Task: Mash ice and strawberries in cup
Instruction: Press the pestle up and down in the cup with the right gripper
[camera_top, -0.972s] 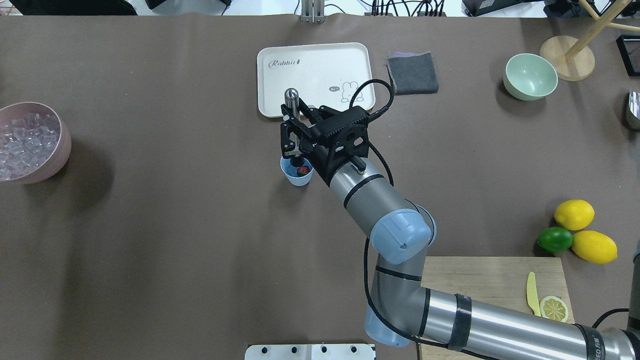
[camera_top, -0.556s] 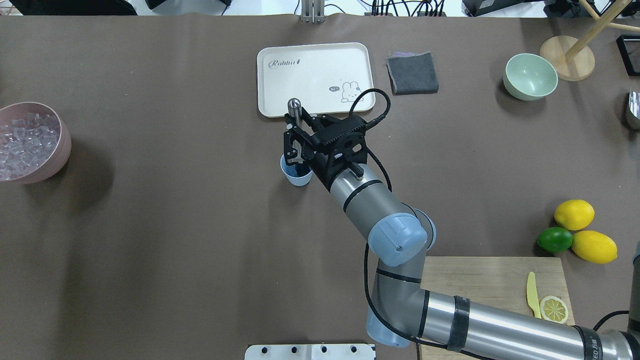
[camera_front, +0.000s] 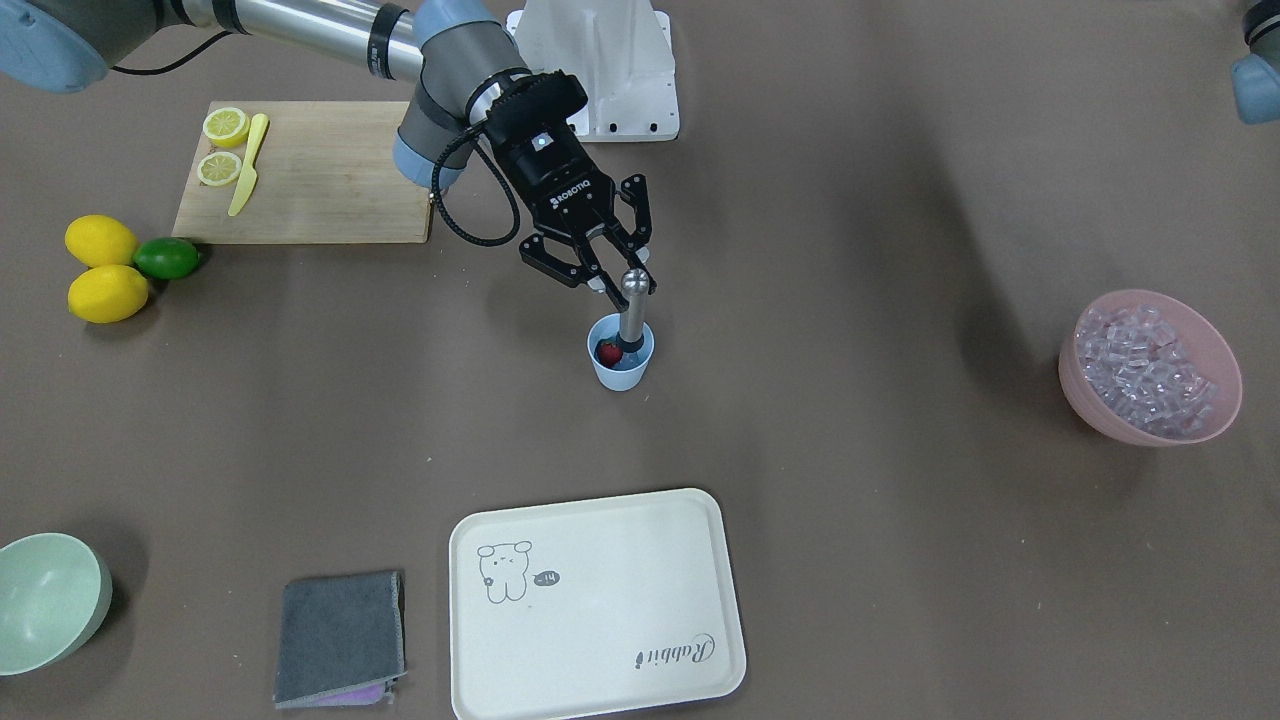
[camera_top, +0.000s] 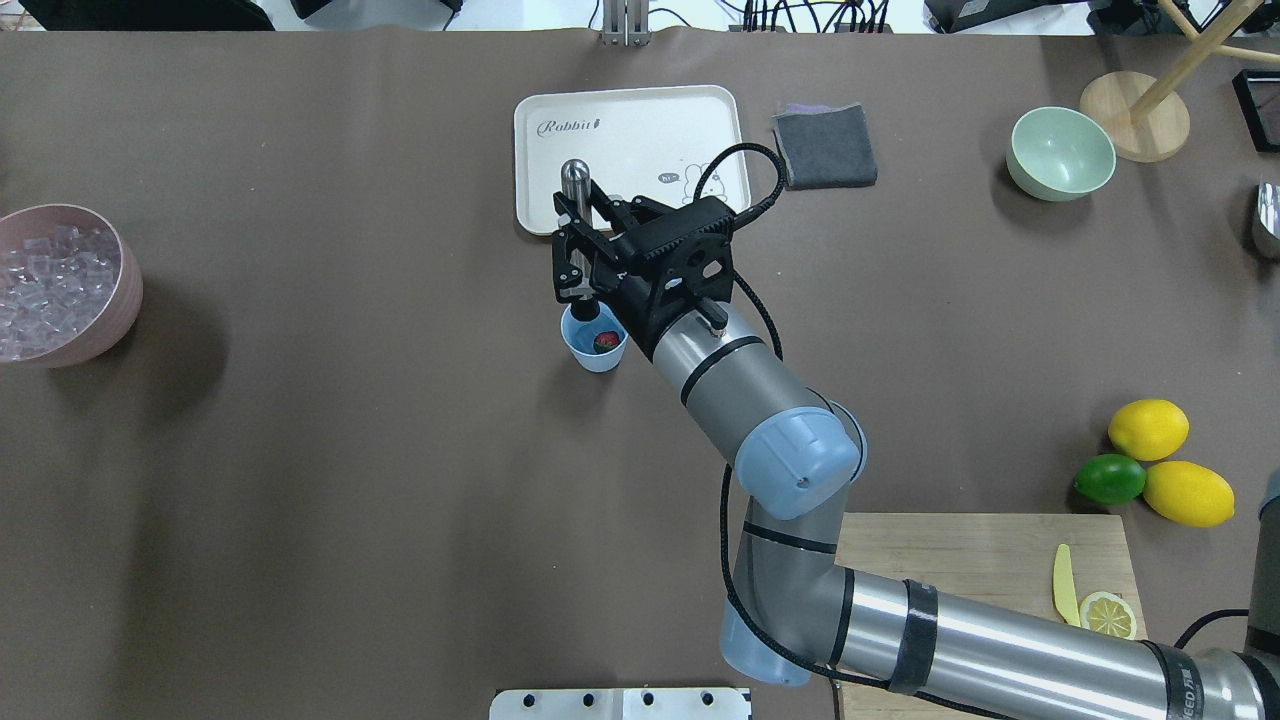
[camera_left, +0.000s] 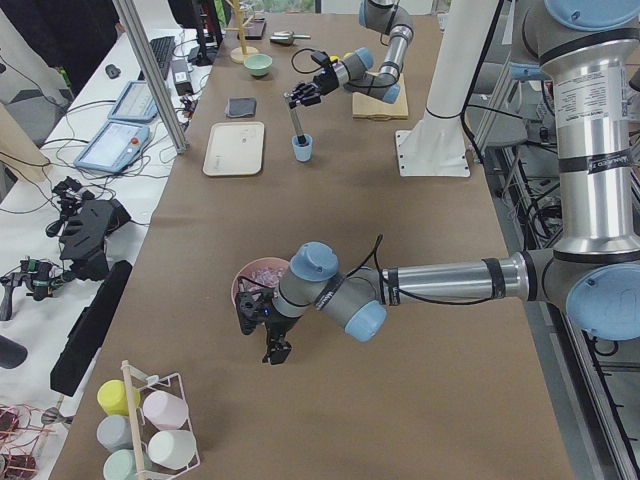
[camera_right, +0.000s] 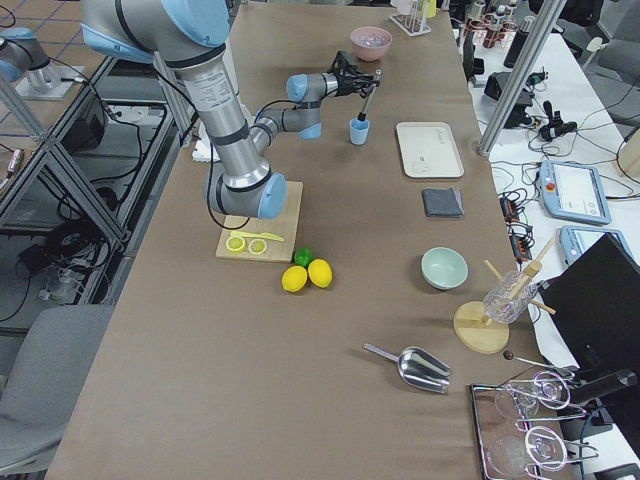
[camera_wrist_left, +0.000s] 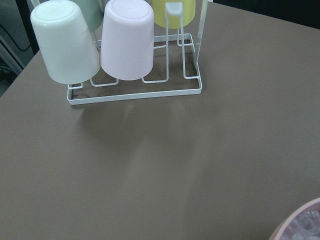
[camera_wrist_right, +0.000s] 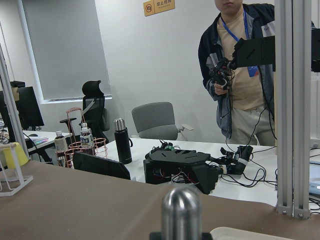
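The small light-blue cup (camera_top: 594, 347) (camera_front: 621, 362) stands at mid-table, with a red strawberry (camera_top: 605, 341) (camera_front: 607, 352) inside it. My right gripper (camera_top: 578, 262) (camera_front: 622, 284) is shut on a steel muddler (camera_top: 574, 182) (camera_front: 632, 303), which stands almost upright with its lower end in the cup. Ice (camera_top: 48, 285) (camera_front: 1143, 368) fills the pink bowl (camera_top: 128, 300) at the table's left end; I cannot make out ice in the cup. My left gripper (camera_left: 270, 338) hangs beside that bowl, open and empty.
A cream tray (camera_top: 640, 125) lies just beyond the cup, with a grey cloth (camera_top: 826, 146) and a pale green bowl (camera_top: 1060, 152) to its right. Lemons and a lime (camera_top: 1110, 479) sit near the cutting board (camera_top: 985, 560). A cup rack (camera_wrist_left: 135, 90) stands past the pink bowl.
The muddler was pushed down into the cup, hiding the strawberry, and has since come back up a little; the strawberry shows again.
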